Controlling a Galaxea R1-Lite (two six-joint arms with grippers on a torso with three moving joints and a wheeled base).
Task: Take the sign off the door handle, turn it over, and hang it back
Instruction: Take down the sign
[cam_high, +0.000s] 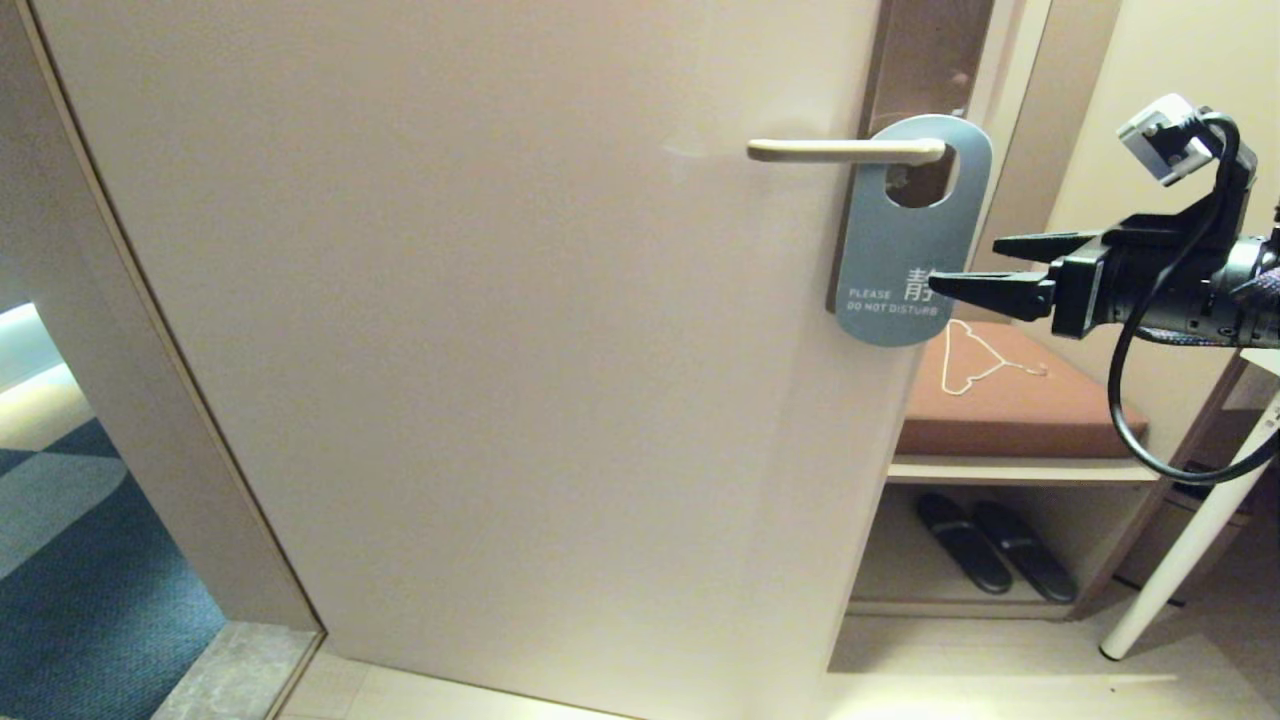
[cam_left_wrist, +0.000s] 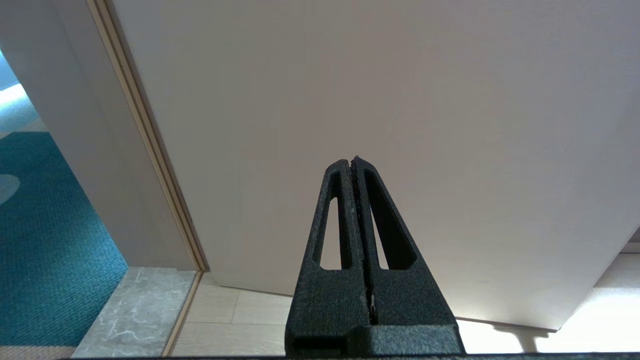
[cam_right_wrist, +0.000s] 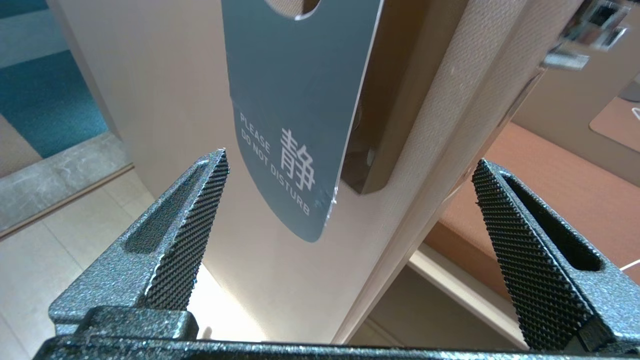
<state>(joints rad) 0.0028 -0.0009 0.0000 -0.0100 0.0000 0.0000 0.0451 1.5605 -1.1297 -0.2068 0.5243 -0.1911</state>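
A grey-blue "please do not disturb" sign hangs by its hole on the cream door handle at the door's right edge. It also shows in the right wrist view, hanging ahead of and between the spread fingers. My right gripper is open and empty, level with the sign's lower right edge, close beside it. My left gripper is shut and empty, low in front of the plain door panel; it does not show in the head view.
The beige door fills most of the view. Right of it, a bench with a brown cushion, a wire hanger, and dark slippers below. A white table leg slants at right. Blue carpet lies at left.
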